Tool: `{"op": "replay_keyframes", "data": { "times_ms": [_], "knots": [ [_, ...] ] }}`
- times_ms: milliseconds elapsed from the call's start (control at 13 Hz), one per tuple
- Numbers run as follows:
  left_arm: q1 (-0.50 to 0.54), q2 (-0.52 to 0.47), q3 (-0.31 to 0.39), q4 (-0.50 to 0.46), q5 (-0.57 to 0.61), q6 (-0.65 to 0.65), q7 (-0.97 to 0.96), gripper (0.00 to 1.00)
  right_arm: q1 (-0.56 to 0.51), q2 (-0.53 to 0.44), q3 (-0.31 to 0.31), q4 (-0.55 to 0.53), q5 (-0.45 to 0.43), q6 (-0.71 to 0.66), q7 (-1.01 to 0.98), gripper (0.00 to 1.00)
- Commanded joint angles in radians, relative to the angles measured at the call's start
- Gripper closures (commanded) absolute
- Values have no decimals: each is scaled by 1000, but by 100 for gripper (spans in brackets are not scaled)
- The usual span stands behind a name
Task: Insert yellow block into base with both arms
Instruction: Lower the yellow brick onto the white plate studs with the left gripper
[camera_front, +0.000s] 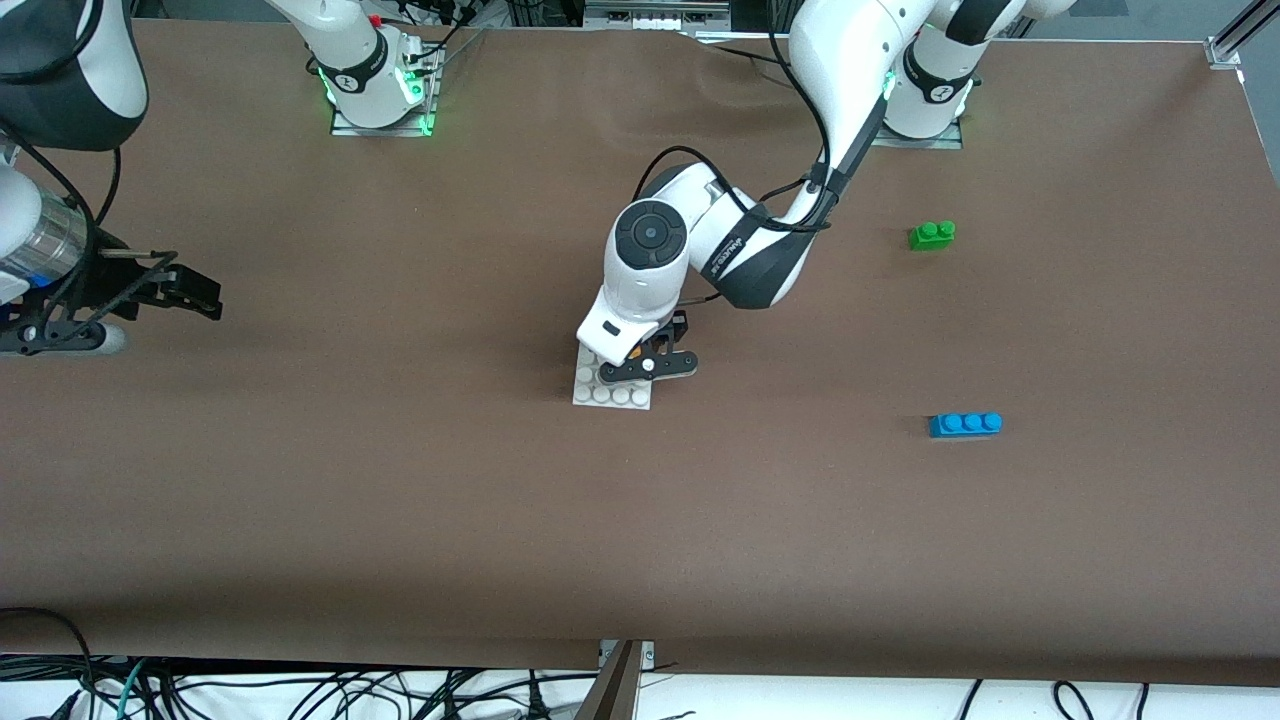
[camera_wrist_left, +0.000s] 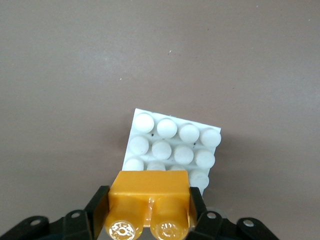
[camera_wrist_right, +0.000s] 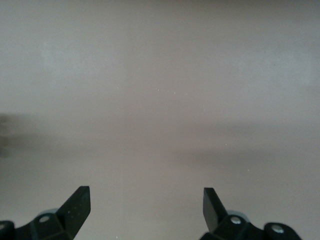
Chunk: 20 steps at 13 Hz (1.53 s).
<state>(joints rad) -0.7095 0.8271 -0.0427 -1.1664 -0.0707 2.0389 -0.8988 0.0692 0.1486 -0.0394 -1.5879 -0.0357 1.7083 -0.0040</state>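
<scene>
The yellow block (camera_wrist_left: 148, 200) is clamped between the black fingers of my left gripper (camera_wrist_left: 148, 212), its two studs facing the wrist camera. It hangs well above the white base (camera_wrist_left: 172, 145), whose round studs show past the block. In the front view the left gripper (camera_front: 652, 356) reaches down over the base (camera_front: 611, 392) at the table's middle, and only a sliver of the yellow block (camera_front: 653, 351) shows. My right gripper (camera_wrist_right: 146, 202) is open and holds nothing. The right gripper (camera_front: 185, 293) waits above the table at the right arm's end.
A green two-stud brick (camera_front: 931, 235) lies toward the left arm's end of the table. A blue three-stud brick (camera_front: 965, 424) lies nearer the front camera than the green one. Cables hang along the table's front edge.
</scene>
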Motion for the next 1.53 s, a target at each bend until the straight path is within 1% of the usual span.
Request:
{"op": "replay_keyframes", "data": {
  "times_ms": [0, 77, 230, 460, 537, 767, 920, 1457],
  "knots": [
    [-25, 76, 29, 106, 32, -13, -25, 84, -15, -34, 35, -21, 6, -2, -25, 0],
    [-54, 89, 64, 114, 32, -13, -23, 83, -15, -34, 36, -21, 7, -1, -27, 0],
    [-132, 107, 157, 116, 31, -13, -20, 84, -46, -35, 36, -8, 14, 4, -19, 0],
    [-140, 116, 161, 120, 29, -6, -25, 83, -72, -35, 35, -6, 16, 74, -25, 0],
    [-140, 121, 159, 119, 29, 19, -26, 83, -74, -35, 30, -6, 16, 79, -25, 0],
    [-140, 139, 158, 119, 29, 32, -14, 84, -74, -55, 30, -14, 14, 62, -25, 0],
    [-140, 152, 156, 119, 28, 50, 0, 84, -74, -79, 29, -11, 14, 7, -30, 0],
    [-148, 159, 142, 116, 22, 53, 1, 84, -89, -83, 27, -8, 3, -25, -30, 0]
  ]
}}
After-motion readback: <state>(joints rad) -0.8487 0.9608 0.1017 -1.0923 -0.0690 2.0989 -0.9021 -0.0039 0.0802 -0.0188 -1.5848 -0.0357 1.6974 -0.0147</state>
